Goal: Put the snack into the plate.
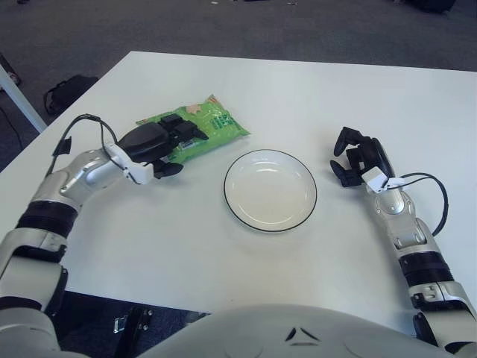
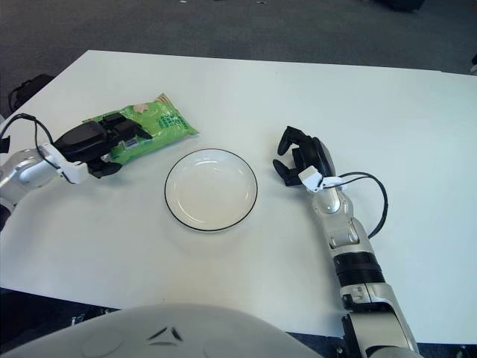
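A green snack bag (image 1: 218,124) lies on the white table (image 1: 313,97), to the left of and behind the plate. My left hand (image 1: 168,148) is over the bag's left end, its fingers (image 1: 186,134) laid across the top and its thumb at the near edge, not yet closed on the bag. The bag still rests on the table. An empty white plate with a dark rim (image 1: 270,190) sits in the middle, a little to the right of the bag. My right hand (image 1: 356,158) shows to the right of the plate, fingers loosely spread, holding nothing.
The table's left edge runs diagonally past my left arm. A black bag (image 1: 67,93) lies on the dark floor beyond it, beside a white table leg (image 1: 19,97). A thin cable loops off each forearm.
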